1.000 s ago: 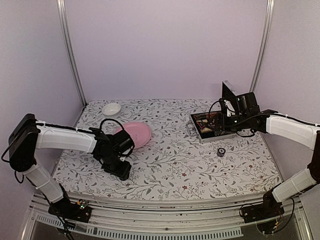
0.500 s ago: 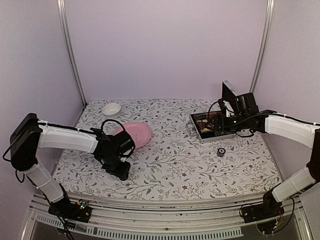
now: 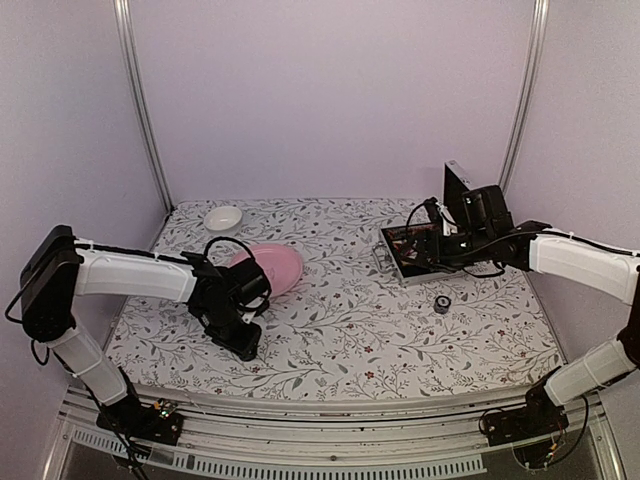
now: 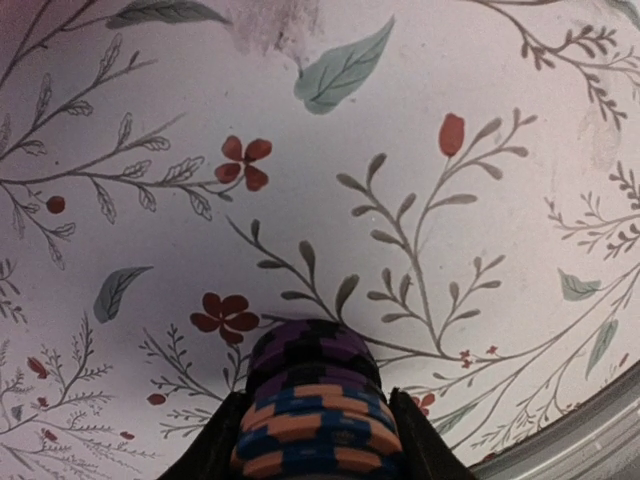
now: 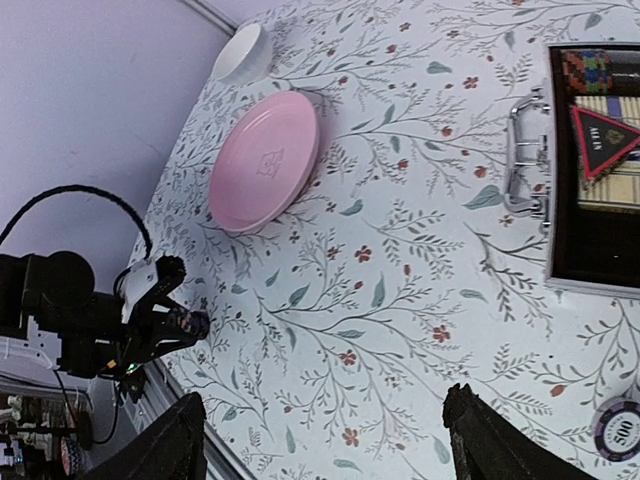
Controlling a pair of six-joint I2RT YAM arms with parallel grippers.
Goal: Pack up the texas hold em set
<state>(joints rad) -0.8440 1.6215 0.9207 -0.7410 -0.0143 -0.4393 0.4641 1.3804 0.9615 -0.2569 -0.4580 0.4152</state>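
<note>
Overall: partway, I'd judge. Case (image 3: 408, 262) sits open at 2 o'clock on the desk (image 3: 340, 350), lid up, some pieces in and some not.
In case: packed chips (image 5: 585, 70) in one corner, black triangular marker (image 5: 603, 140) w/ red edging, and tan striped rows of chips under it.
Left fingers (image 4: 225, 450): closed in on a chip stack (image 4: 312, 390) (purple/orange/blue), one finger against each side, approx 8 o'clock near the front edge. Can't tell if the stack is off the desk yet.
Right fingers (image 5: 185, 445): spread wide w/ nothing btwn them, held up by the case at 2 o'clock.
Loose chips (image 3: 441, 304): short stack stands at approx 4 o'clock, near the case but not touching it. Wrist view shows it too, just by the right finger.
Not in set: pink plate (image 3: 275, 268) at 10 o'clock, white bowl (image 3: 224, 217) at 11 o'clock.
Done so far: marker and some chips stowed.
Left to do: stack has to cross the whole desk to the case, well apart from it now. Then loose chips in, lid shut.
Unknown: right arm hides much of the case from above, so can't say how full it is.
</note>
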